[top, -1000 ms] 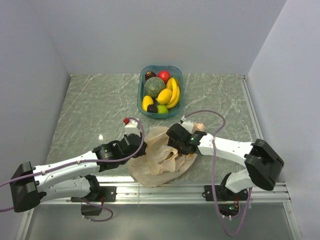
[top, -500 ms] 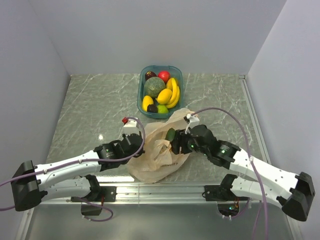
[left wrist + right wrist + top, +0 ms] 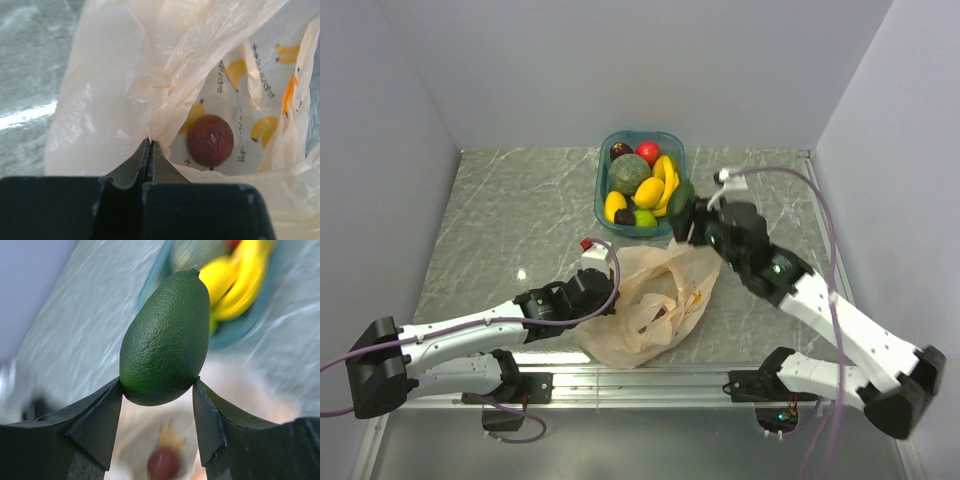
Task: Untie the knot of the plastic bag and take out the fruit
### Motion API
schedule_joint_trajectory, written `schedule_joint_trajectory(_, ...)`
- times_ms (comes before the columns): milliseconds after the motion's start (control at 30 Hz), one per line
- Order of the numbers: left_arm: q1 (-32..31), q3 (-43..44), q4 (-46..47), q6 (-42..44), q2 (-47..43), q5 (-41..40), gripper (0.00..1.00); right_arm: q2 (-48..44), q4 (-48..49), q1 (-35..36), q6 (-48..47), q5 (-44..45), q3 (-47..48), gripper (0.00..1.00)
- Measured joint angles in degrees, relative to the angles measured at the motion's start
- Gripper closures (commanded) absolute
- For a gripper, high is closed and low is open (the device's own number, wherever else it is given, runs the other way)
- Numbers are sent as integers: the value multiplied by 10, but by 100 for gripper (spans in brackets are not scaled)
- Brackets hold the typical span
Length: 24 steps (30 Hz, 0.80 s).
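Note:
The plastic bag [image 3: 645, 310] lies open at the near middle of the table; no knot shows. My left gripper [image 3: 611, 298] is shut on the bag's left edge, which is pinched between its tips [image 3: 150, 142] in the left wrist view. A dark red-brown fruit [image 3: 210, 140] lies inside the bag [image 3: 115, 95]. My right gripper [image 3: 683, 208] is shut on a dark green avocado [image 3: 682, 194] and holds it in the air beside the tub's near right corner. The avocado [image 3: 167, 335] sits between both fingers [image 3: 100, 420]. The bag below is blurred [image 3: 240, 390].
The blue tub [image 3: 602, 180] stands at the back middle. It holds a green melon [image 3: 630, 172], bananas [image 3: 669, 185], a red apple [image 3: 648, 152], yellow fruits, a lime [image 3: 645, 217] and dark purple fruits. Grey walls close in left, right and behind.
My right gripper has lifted out of the bag with the avocado and swung away toward the tub. My left gripper has stayed shut on the bag's edge, shifting slightly.

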Motion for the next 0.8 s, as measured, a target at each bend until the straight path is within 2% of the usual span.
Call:
schedule_joint_trajectory(200, -11, 0, 12, 16, 16, 32, 99, 174, 26, -73, -20, 4, 115, 94)
schedule_joint_trajectory(667, -12, 0, 13, 23, 16, 25, 99, 535, 72, -130, -59, -11, 367, 87)
schedule_joint_trajectory(700, -12, 0, 12, 23, 16, 24, 99, 556, 68, -136, -61, -12, 390, 86)
schedule_joint_trajectory(800, -12, 3, 9, 23, 16, 23, 99, 582, 64, -148, -69, -19, 420, 73)
